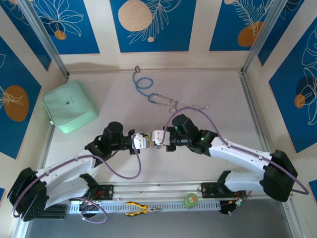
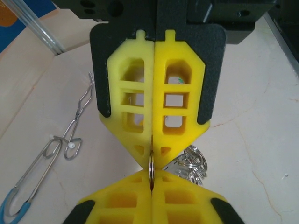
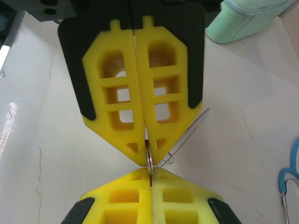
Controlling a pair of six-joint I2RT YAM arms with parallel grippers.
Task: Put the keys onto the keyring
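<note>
Left claw [image 1: 140, 142]: fingers pressed together, their tip nipping the rim of the keyring [image 2: 151, 167].
Right claw [image 1: 157, 138]: also clamped shut on that same ring from the opposite side, so the two claws meet tip to tip.
Keyring: pinched between both tips on the near side of the stethoscope [image 1: 148, 91], and it seems to be lifted off the bench [image 1: 223, 114]. It is seen edge-on as a thin metal sliver.
Hanging bits: a bunch of small rings [image 2: 192, 163] dangles from the keyring on the side away from the stethoscope.
Keys: whether a yellow or green head sits in that bunch is too small to tell.
Step in hand: probably steadying the ring with both claws so a key can be threaded on.
Doing it well: let one claw act as the anchor and shift only the other. Pinch at the rim so the split in the ring stays free to take a key.
Pace: slow and small. The ring is thin and stands on edge between the yellow pads [image 3: 128, 182], so a quick twist could spin it out.
Pull: do not draw the claws apart, as the ring would likely slip from one of them.
Risk: the dangling rings could swing and snag if the pair drifts towards the stethoscope.
</note>
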